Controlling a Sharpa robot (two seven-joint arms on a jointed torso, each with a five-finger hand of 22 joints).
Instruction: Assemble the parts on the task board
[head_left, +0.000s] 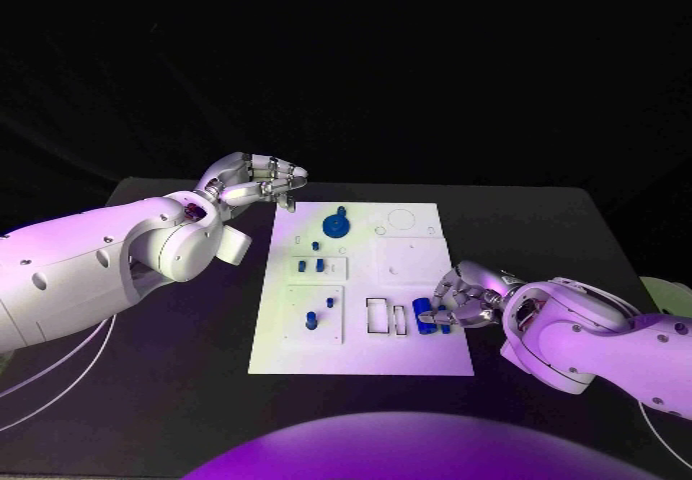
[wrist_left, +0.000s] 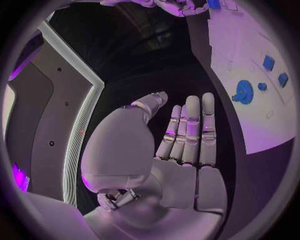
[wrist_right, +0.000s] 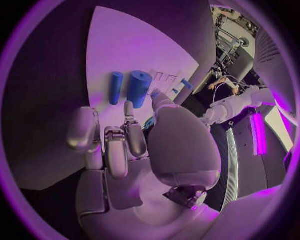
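At the far left corner of the task board (head_left: 361, 340), the left hand (head_left: 260, 182) hovered above the black bench (head_left: 173, 400), just off the board's edge. Its wrist view showed the fingers (wrist_left: 190, 130) straight and side by side with the thumb apart, holding nothing. The right hand (head_left: 464, 298) sat low over the board's near right part, palm down, fingers (wrist_right: 115, 150) bent toward two blue cylinder parts (head_left: 428, 311) lying side by side on the white surface. From the right wrist view the fingertips were just beside the thicker cylinder (wrist_right: 139, 88) and the thinner cylinder (wrist_right: 115, 87), yet whether they touched or gripped either could not be told. Farther up the board a blue gear part (head_left: 336, 222) lay flat near the far edge. Small blue pieces (head_left: 310, 267) stood in the recessed square in the board's left middle, and two more blue pieces (head_left: 312, 320) stood in the recessed square nearer the robot. Two narrow rectangular slots (head_left: 387, 316) lay just left of the right hand.
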